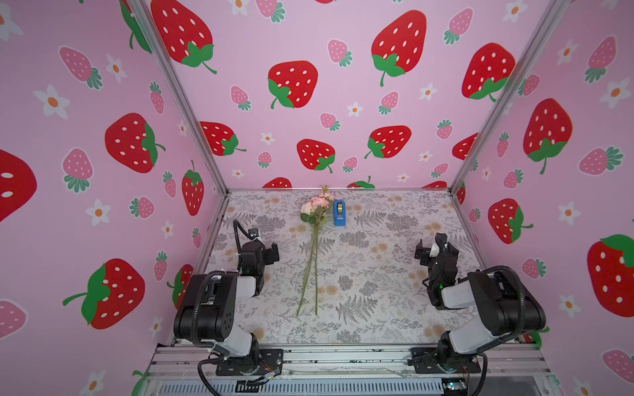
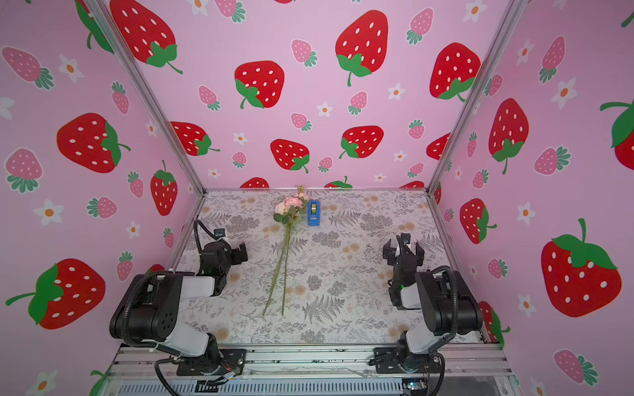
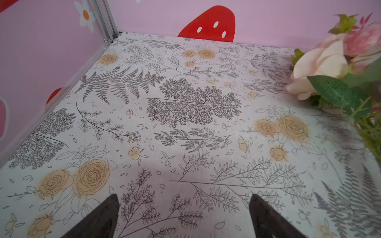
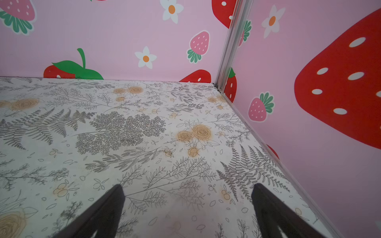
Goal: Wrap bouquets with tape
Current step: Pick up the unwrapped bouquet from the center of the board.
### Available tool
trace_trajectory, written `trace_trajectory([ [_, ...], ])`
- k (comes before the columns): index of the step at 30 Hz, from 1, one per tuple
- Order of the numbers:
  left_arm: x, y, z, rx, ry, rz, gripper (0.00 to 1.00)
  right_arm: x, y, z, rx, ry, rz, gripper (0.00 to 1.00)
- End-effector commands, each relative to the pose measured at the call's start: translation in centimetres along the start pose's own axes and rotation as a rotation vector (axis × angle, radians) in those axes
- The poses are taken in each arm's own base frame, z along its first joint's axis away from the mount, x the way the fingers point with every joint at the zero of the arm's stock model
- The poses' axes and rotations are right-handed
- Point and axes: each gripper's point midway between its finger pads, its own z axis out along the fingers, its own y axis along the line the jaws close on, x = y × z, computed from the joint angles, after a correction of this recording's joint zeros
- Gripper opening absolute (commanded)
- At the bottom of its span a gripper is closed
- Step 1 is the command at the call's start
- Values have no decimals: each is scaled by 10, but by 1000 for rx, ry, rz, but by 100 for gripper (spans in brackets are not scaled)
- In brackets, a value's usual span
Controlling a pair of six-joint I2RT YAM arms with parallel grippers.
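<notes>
Arms (image 1: 212, 308) flank bouquets (image 1: 316, 209); tape (image 1: 339, 213) stands just beside.

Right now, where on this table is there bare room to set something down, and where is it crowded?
Widest bare patch: between the bouquets and the right gripper, nearer than the tape dispenser. Both far corners and the near strip past the stem ends are bare too. Crowded: far middle, blooms beside the dispenser; narrower lane between bouquets and left gripper.
</notes>
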Motion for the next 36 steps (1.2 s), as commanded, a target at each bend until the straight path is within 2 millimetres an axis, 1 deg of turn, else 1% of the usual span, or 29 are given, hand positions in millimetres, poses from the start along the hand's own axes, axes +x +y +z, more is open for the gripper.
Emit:
trace_trajectory([
  [1, -20, -3, 1, 10, -53, 4, 99, -12, -2, 1, 7, -39, 24, 100],
  [24, -20, -3, 0, 10, -54, 4, 99, -12, -2, 0, 6, -42, 25, 100],
  [26, -26, -2, -1, 4, -62, -6, 99, -17, -4, -2, 22, -58, 32, 100],
  [27, -30, -2, -3, 2, -45, -4, 99, -22, -6, -3, 40, -60, 34, 100],
  [29, -45, 3, -13, -32, 36, -30, 99, -34, -9, -3, 62, -29, 30, 100],
  [32, -67, 7, -35, -54, 73, -105, 99, -52, -22, -7, 124, 55, 111, 100],
  [34, -80, 9, -53, -48, 33, -176, 99, -64, -29, -18, 138, 73, 145, 100],
  [36, -91, 7, -72, -23, -12, -248, 99, -80, -31, -33, 105, 44, 184, 100],
])
